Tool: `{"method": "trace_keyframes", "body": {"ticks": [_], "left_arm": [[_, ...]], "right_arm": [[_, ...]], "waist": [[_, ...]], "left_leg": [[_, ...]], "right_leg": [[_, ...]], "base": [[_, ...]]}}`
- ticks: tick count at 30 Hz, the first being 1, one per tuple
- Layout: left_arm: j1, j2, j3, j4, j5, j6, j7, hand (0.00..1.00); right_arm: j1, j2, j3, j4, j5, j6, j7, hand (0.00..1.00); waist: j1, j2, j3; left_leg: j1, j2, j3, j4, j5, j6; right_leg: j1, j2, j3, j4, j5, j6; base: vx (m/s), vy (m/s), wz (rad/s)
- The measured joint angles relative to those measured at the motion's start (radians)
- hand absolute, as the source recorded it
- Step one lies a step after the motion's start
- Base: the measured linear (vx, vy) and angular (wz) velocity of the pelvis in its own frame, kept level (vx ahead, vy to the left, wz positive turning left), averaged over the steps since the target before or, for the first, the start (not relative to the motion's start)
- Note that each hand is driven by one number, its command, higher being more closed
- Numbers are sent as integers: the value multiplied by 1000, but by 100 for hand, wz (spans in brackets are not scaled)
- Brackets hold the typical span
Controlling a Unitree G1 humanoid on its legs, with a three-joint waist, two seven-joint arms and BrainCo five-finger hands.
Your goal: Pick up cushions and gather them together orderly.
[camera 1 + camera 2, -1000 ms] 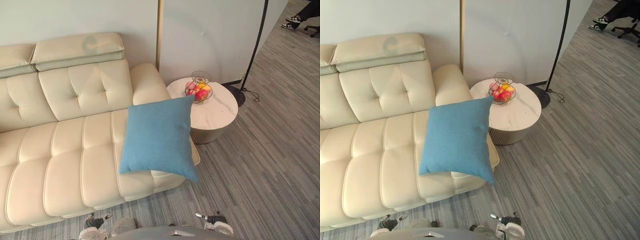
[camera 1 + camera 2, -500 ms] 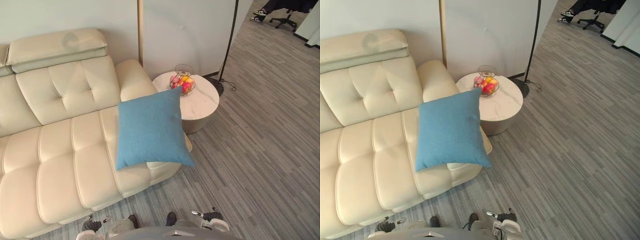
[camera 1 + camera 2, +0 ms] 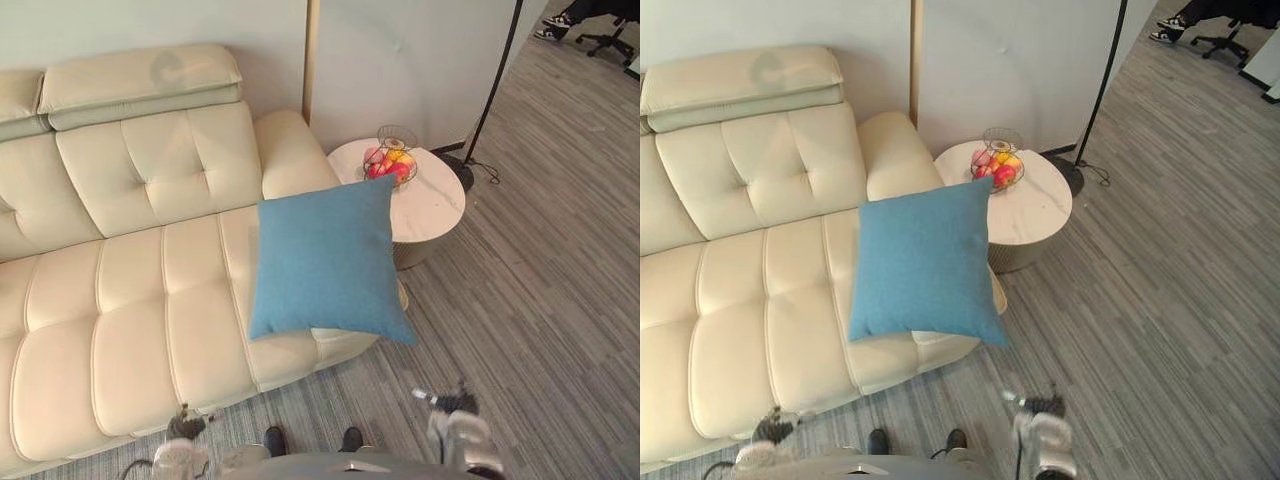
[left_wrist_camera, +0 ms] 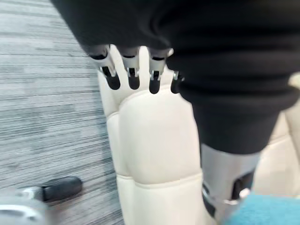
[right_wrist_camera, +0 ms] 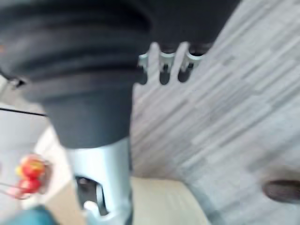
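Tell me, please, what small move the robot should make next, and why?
Probably lift both hands toward the blue cushion: it rests at the end of the sofa, overhanging the seat edge, while the left hand and right hand hang low, open and empty.

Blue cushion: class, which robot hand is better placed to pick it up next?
Probably the right robot hand: it hangs nearest the blue cushion, whose corner overhangs the sofa edge; the left robot hand sits farther.

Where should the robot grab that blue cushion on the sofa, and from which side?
Take the blue cushion by its near right corner, coming from the front: that corner hangs free past the sofa seat's edge, so it is probably easy to pinch.
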Motion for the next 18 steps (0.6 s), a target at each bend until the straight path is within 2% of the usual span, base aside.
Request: {"method": "trace_keyframes", "body": {"ticks": [6, 10, 13, 15, 18], "left_arm": [[-37, 30, -32, -99, -19, -12, 2, 0], [-103, 39, -54, -185, -40, -18, 21, 0], [-182, 55, -66, -206, -51, -24, 39, 0], [-262, 70, -85, -214, -62, -26, 51, 0], [-412, 86, -121, -214, -78, -26, 72, 0]], "right_arm": [[-85, -79, 0, -64, -35, -11, 0, 0], [-178, -147, 4, -142, -36, -12, -7, 0], [-273, -179, 17, -153, -35, -11, -27, 0], [-347, -179, 57, -187, -26, -18, -44, 0], [-466, -179, 128, -214, 8, -21, -48, 0]], "waist": [[-7, 9, -4], [-13, 33, 10], [-14, 40, 64], [-18, 40, 77], [-20, 40, 141]], "left_leg": [[-20, 0, -12, -15, 13, 2], [-112, -1, -23, -15, 43, 11], [-141, 3, -27, -15, 62, 9], [-221, 9, -27, -12, 83, 8], [-313, 14, -22, -6, 112, 11]], "right_leg": [[-20, 2, -11, -8, 2, -3], [-103, 2, -22, -14, 32, -12], [-126, 7, -24, -21, 51, -22], [-206, 8, -23, -20, 76, -30], [-296, 8, -18, -20, 112, -37]], "base": [[-17, -13, 5], [-43, -9, 7], [-85, -10, 3], [-87, -20, -2], [-96, -17, -4]]}}
